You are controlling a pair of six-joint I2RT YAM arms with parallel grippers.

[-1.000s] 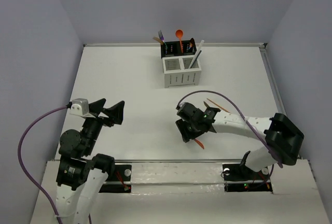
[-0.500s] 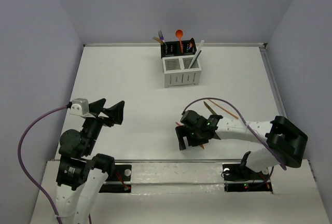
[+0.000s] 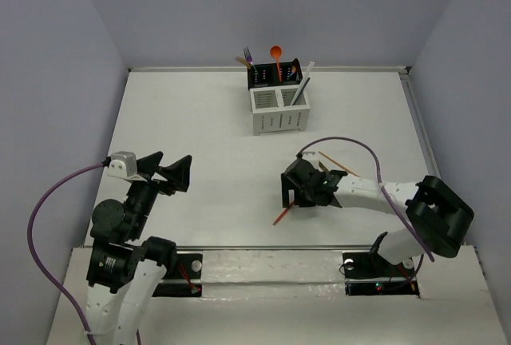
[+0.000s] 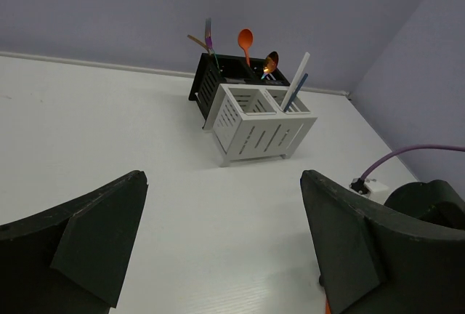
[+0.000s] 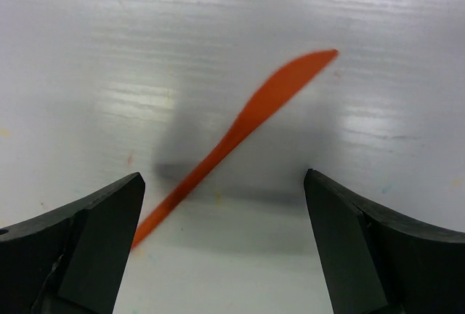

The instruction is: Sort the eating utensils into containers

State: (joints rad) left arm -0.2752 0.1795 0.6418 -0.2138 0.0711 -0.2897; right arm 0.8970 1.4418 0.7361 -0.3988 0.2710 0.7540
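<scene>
The right gripper (image 3: 297, 191) is hovering low over the table (image 3: 200, 137) with its fingers (image 5: 87, 245) spread wide and nothing between them pinched. An orange knife (image 5: 243, 118) is lying flat on the table under that gap, slanting across it, its blade tip pointing away and its handle end running close to the left-hand finger; whether they are touching cannot be told, as the knife is showing blurred. From above, the knife (image 3: 281, 214) is poking out on the near-left side of the gripper. A thin chopstick (image 3: 347, 169) is lying just beyond the right arm. The holders (image 3: 278, 99) are standing close together at the far side, already carrying an orange spoon (image 4: 245, 38) and several other utensils upright. The left gripper (image 3: 165, 171) is hanging raised near its base, jaws spread, holding nothing
</scene>
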